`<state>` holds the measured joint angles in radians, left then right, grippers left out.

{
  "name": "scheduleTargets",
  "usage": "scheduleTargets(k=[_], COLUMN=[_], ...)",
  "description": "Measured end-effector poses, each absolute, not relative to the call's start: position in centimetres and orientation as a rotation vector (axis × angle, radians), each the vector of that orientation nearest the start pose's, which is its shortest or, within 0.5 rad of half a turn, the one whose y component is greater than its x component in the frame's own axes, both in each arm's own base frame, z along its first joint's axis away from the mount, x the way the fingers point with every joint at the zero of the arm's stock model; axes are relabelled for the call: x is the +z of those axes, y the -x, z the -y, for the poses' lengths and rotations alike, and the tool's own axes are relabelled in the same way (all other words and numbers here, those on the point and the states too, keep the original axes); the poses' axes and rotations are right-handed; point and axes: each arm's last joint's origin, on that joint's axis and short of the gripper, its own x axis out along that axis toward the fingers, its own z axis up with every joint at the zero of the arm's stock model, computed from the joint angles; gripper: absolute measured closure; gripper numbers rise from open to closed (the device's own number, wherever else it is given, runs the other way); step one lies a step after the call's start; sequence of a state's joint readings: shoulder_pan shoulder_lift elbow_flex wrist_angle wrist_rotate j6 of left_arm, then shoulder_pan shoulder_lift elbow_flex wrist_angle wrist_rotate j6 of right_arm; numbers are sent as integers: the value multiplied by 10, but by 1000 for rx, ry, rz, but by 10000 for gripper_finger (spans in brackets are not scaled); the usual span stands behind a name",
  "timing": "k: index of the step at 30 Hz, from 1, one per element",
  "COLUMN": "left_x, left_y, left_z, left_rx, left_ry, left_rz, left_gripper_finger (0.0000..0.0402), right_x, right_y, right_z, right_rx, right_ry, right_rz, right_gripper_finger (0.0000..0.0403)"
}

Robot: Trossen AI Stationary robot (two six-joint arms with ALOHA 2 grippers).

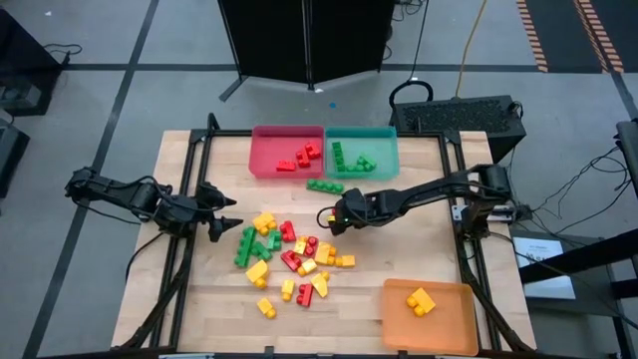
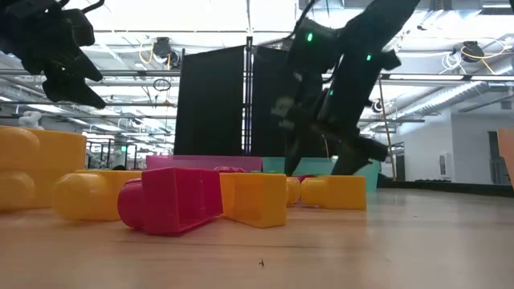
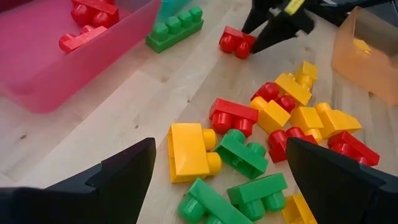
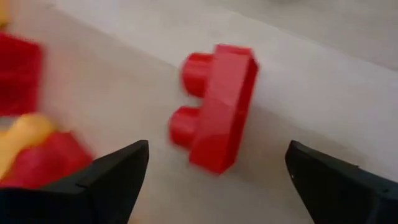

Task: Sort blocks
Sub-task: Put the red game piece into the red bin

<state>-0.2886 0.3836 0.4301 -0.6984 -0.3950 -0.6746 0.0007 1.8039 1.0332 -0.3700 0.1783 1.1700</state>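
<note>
Lying loose: blocks in red, green and yellow, scattered over the middle of the wooden table, from the centre towards the near edge.
Pile count: hard to fix exactly where bricks overlap; roughly twenty lie loose, with yellow the most numerous, then red, then green.
Lone red block: a two-stud brick on its side on bare wood, right of the pile's far end, directly ahead of the right gripper.
Lone green block: a long brick on the table just near of the two far trays.
Red tray: at the far edge, left of centre; holds about three red bricks.
Teal tray: touching the red tray's right side; holds about four green bricks.
Orange tray: at the near right corner; holds one yellow brick.
Right gripper: low over the table at the pile's far right edge, arm reaching in from the right; fingers spread apart and holding nothing, the lone red block lying in front of the gap.
Left gripper: above the table just left of the pile, pointing right at it; fingers apart, nothing between them.
Writing: none readable on bricks or trays.
Beyond the table: a dark folding panel stands on the floor past the far edge.
</note>
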Motion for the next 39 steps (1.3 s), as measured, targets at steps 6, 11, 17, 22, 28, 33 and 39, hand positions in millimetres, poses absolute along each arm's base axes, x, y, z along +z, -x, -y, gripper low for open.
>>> scheduleTargets(k=[6, 11, 17, 22, 28, 33, 39], left_x=[216, 216, 216, 216, 216, 216, 216], left_y=[-92, -92, -92, -92, -92, -92, -92], left_z=[16, 16, 15, 15, 15, 15, 15], left_rx=[302, 303, 305, 307, 307, 308, 307], left_ry=[434, 434, 433, 432, 433, 432, 432], left_rz=[-549, -548, -547, -546, -545, -546, -545], left_gripper_finger=[40, 40, 40, 40, 40, 40, 40], right_x=[136, 138, 131, 120, 118, 116, 116], right_y=[-346, -349, -350, -350, -349, -347, -348], right_z=[10, 19, 29, 29, 29, 25, 23], right_rx=[-797, -810, -847, -849, -879, -895, -862], right_ry=[-946, -923, -950, -986, -1019, -983, -988], right_rz=[-871, -855, -876, -925, -930, -944, -956], right_gripper_finger=[21, 21, 25, 25, 54, 139, 239])
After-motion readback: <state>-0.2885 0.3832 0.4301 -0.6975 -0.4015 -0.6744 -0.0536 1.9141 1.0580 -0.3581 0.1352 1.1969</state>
